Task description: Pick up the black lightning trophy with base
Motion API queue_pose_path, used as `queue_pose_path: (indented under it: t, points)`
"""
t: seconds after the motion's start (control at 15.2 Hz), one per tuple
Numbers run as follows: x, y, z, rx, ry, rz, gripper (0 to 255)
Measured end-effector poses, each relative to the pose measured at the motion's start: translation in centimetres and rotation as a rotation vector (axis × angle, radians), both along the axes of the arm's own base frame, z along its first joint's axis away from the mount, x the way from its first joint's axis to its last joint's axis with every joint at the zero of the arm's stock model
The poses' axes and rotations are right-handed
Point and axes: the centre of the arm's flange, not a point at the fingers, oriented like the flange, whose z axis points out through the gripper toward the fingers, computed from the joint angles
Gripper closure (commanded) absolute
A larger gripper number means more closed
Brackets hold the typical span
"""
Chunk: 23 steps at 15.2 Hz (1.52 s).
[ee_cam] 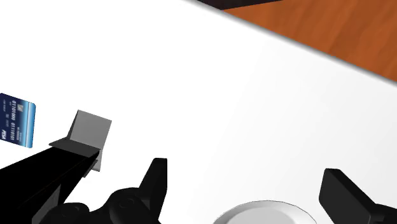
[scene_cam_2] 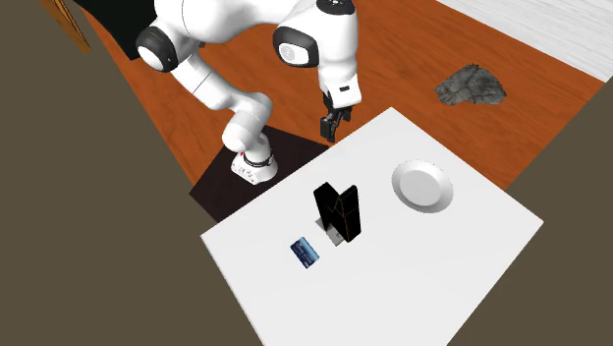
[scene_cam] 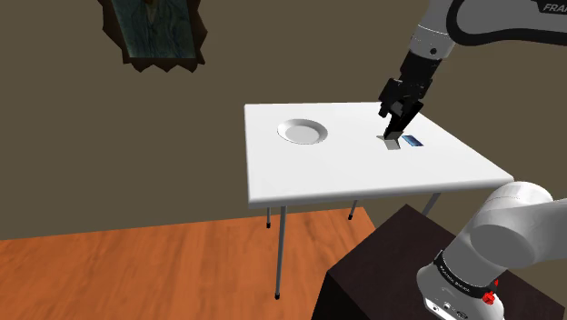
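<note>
On the white table (scene_cam_2: 442, 285), black lightning trophy (scene_cam_2: 337, 211): I logged it upright on its base, long axis vertical. Gripper (ee_cam: 243, 168) released, fingers apart, grasping nothing.

— On the white square table (scene_cam: 363, 173)?
— White round plate (scene_cam: 302, 132), plus a small blue bank card (scene_cam: 414, 141) lying flat at three o'clock from it in the shoulder view, well apart.
— Beyond the table?
— Dark-framed picture (scene_cam: 153, 32) on the brown wall (scene_cam: 54, 136). Grey rocky lump (scene_cam_2: 472, 86) on the orange wood floor (scene_cam_2: 413, 49), one o'clock from the plate in the second exterior view.
</note>
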Motion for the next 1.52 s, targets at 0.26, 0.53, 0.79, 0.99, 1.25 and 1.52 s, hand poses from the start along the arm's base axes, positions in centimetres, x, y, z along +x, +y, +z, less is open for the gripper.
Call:
queue_pose_path:
  t: [0.26, 0.53, 0.79, 0.99, 1.25, 1.52]
  points:
    - [1.2, -2.6, -0.1, 0.0, 0.019, -0.015, 0]
    - [2.8, -7.4, 0.2, -0.001, 0.055, -0.042, 0]
    - [4.6, -12.4, -0.4, -0.002, 0.093, -0.07, 0]
    - [5.8, -16.7, -0.5, -0.003, 0.121, -0.092, 0]
    - [7.0, -19.8, -1.3, -0.005, 0.147, -0.111, 0]
    - [6.9, -20.1, -3.2, -0.005, 0.15, -0.112, 0]
